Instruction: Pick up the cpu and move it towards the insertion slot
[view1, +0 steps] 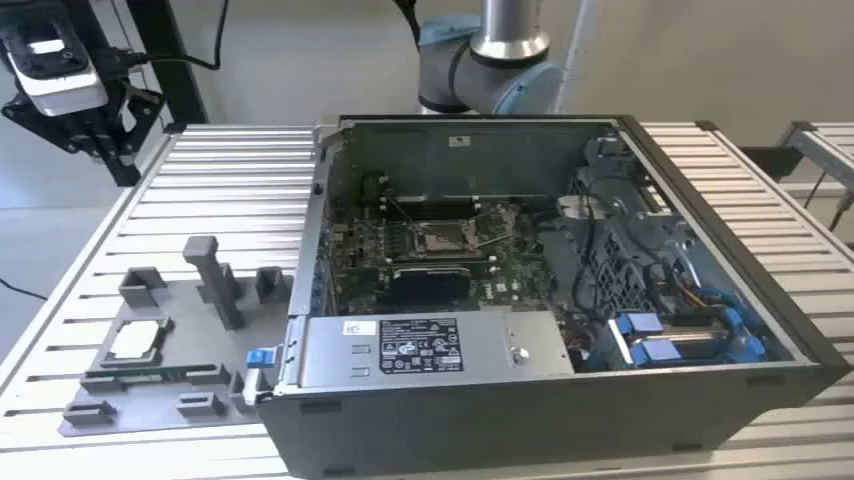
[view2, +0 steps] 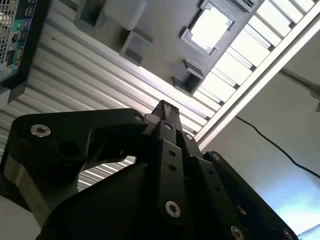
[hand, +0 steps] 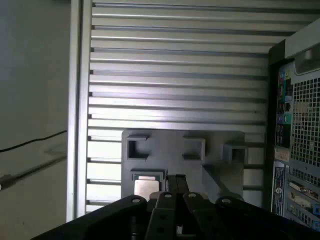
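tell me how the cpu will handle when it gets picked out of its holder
The cpu looks thin, flat and metal-topped, so probably stiff, light and unable to roll. Its bright, smooth top may be slippery to grip. It lies in a raised-edged pocket of the grey fixture, so a sideways push would likely just jam it.

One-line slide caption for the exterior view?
Gripper hovers apart from the cpu, lying in its grey fixture outside the open case holding the insertion slot.

cpu (view1: 135, 341) on fixture tray (view1: 200, 350), tray at exterior view's left of computer case (view1: 534, 410), insertion slot (view1: 441, 237) inside case
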